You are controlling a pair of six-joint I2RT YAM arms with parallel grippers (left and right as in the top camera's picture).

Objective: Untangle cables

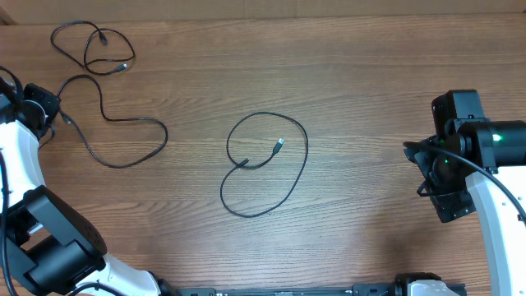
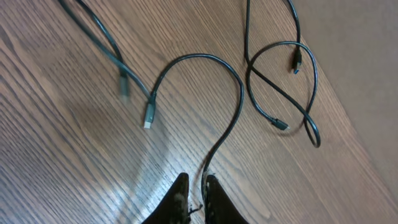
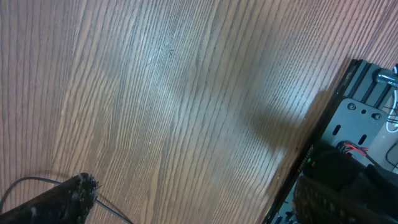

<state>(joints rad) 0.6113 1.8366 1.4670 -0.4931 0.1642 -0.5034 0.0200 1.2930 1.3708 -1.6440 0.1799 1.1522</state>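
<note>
The left pincer [image 2: 194, 183] sits well above the wooden table [image 1: 370, 74], its fingers [image 2: 177, 198] set narrow with only a slit between them. The first cord [image 2: 239, 93] runs straight into that slit. Whether it is actually pinched or only lying in the gap, I can't tell from here. From the fingertips it climbs away, curls over in an arch and drops back on the pincer's left, ending in a silver plug [image 2: 148, 118] flat on the wood. Just beyond that is a second plug [image 2: 124, 86] on a blurred stretch of cord that heads off ahead and to the left. Further ahead, on the pincer's right, lies the looped cord [image 2: 311, 93], loose in crossing loops and apart from the one at the fingers.

The middle cord [image 1: 265, 164] lies between the two pincers and well apart from both, in one open loop that crosses itself, with its plug end [image 1: 279, 146] inside the loop. The right pincer [image 1: 426, 170] stands wide and holds nothing — both fingers show in its own wrist view, above bare wood.
</note>
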